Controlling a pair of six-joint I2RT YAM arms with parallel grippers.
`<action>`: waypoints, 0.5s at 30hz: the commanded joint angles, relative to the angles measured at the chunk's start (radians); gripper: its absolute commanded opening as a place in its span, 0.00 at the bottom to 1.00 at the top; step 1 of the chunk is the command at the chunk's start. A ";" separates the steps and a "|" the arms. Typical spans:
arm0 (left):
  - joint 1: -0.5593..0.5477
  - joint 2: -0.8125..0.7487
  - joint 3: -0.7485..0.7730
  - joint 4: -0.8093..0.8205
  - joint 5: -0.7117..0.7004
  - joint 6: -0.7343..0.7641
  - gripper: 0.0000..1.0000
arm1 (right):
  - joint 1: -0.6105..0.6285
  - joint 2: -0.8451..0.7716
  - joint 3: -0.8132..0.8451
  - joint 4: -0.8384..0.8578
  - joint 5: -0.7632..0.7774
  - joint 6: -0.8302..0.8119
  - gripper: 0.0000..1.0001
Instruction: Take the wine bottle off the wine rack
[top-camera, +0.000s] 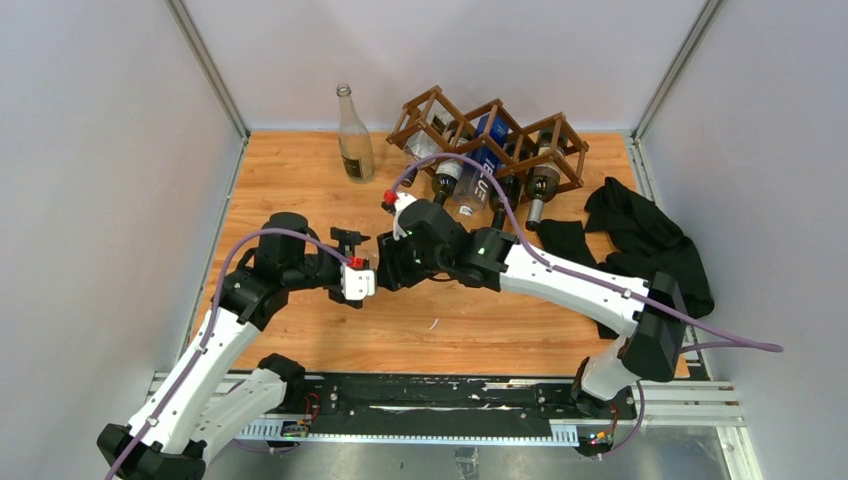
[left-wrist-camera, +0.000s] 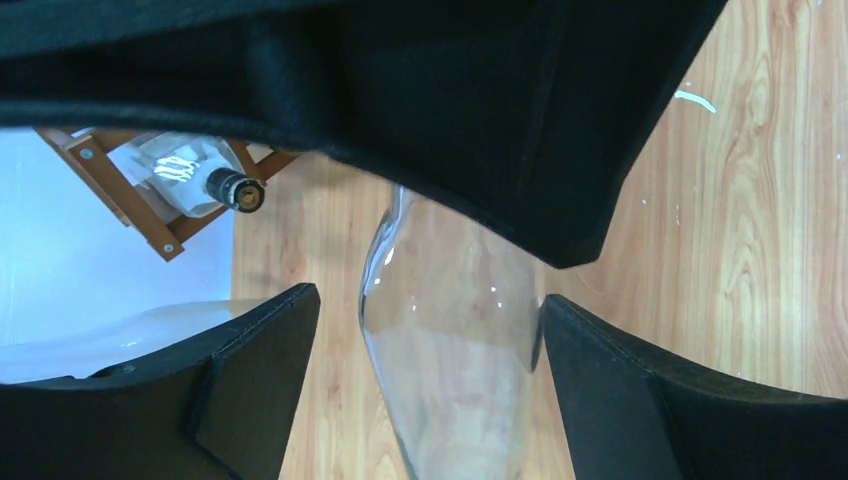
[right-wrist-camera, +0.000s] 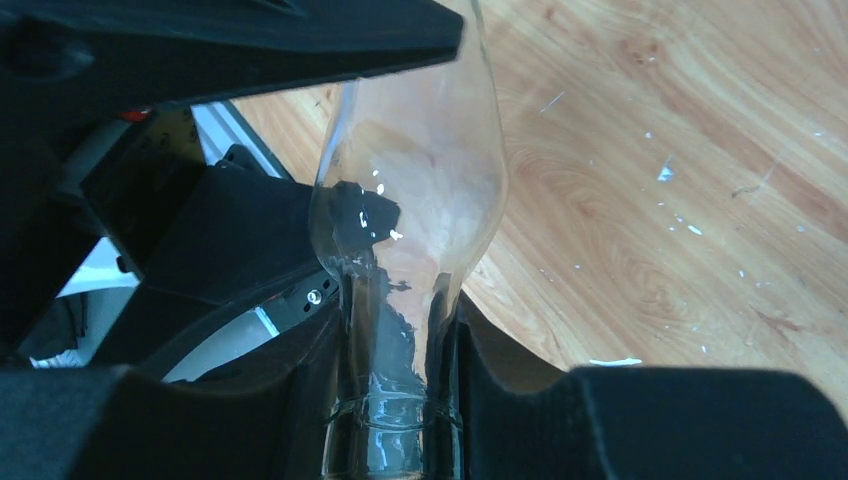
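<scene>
This is a robotics lab test cell, not a home or a shop. A wood-grain tabletop (top-camera: 290, 190) sits boxed in by plain pale panels (top-camera: 100, 150) on its left, far and right sides, joined at its far corners by bare aluminium posts (top-camera: 205, 65). Along the tabletop's near edge a black mounting plate (top-camera: 450, 385) lies on metal rails (top-camera: 700, 400). The left arm (top-camera: 190, 375) and right arm (top-camera: 570, 275) are bolted there, trailing purple cables (top-camera: 745, 346). At the tabletop's far edge stand staged props: a wine rack (top-camera: 572, 135) holding bottles (top-camera: 545, 180) and a lone clear bottle (top-camera: 353, 135). A black cloth (top-camera: 640, 235) lies at its right side.
</scene>
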 joint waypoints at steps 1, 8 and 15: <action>-0.010 -0.013 -0.030 -0.046 0.007 0.046 0.85 | 0.035 0.008 0.083 0.040 -0.031 -0.029 0.00; -0.012 -0.022 -0.054 -0.096 -0.011 0.088 0.66 | 0.044 0.013 0.078 0.052 -0.050 -0.025 0.00; -0.012 -0.020 -0.041 -0.016 -0.014 -0.001 0.01 | 0.044 -0.006 0.046 0.069 -0.041 -0.030 0.48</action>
